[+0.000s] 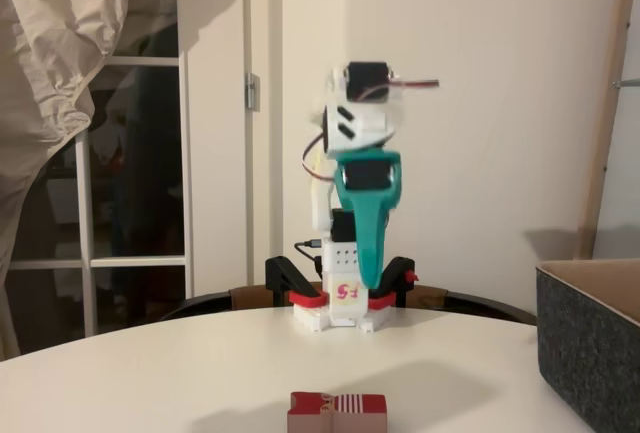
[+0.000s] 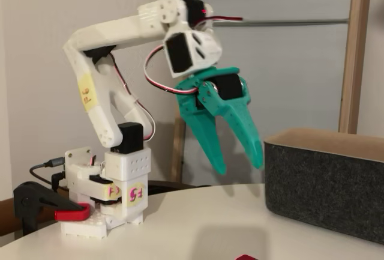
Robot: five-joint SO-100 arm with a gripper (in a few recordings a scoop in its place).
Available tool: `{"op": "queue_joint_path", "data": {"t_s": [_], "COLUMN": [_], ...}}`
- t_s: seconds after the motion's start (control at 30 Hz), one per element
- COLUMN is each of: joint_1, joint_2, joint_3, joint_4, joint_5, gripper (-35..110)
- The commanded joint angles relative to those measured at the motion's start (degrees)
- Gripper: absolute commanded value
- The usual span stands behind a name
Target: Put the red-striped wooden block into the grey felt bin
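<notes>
The red-striped wooden block (image 1: 337,413) lies flat on the white surface (image 1: 200,373) at six o'clock in one fixed view, right at the bottom edge, nothing touching it. In the other fixed view just a red sliver of it (image 2: 246,257) pokes up at the bottom edge. The grey felt bin (image 1: 590,338) stands well off at three o'clock from the block, cut by the frame, so I can't see whether anything lies inside. The arm's teal jaws (image 2: 240,167) hang at twelve o'clock, high above the surface, spread apart with nothing between them, tips pointing down. To my eye nothing of the job is done yet: reaching down, gripping, carrying over and dropping are all left. The block's lower part is cut off.
</notes>
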Motion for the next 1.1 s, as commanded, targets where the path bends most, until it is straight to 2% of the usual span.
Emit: {"op": "queue_joint_path", "data": {"t_s": [0.0, 0.23, 0.77, 1.07], "joint_1": [0.88, 0.35, 0.62, 2.81], "joint_2": [-3.25, -11.16, -20.57, -26.98], "joint_3": [-1.93, -2.02, -7.73, -10.02], "joint_4": [0.97, 0.62, -0.62, -7.03], "joint_5": [0.26, -1.67, 0.70, 1.49], "gripper": [28, 34, 36, 35]}}
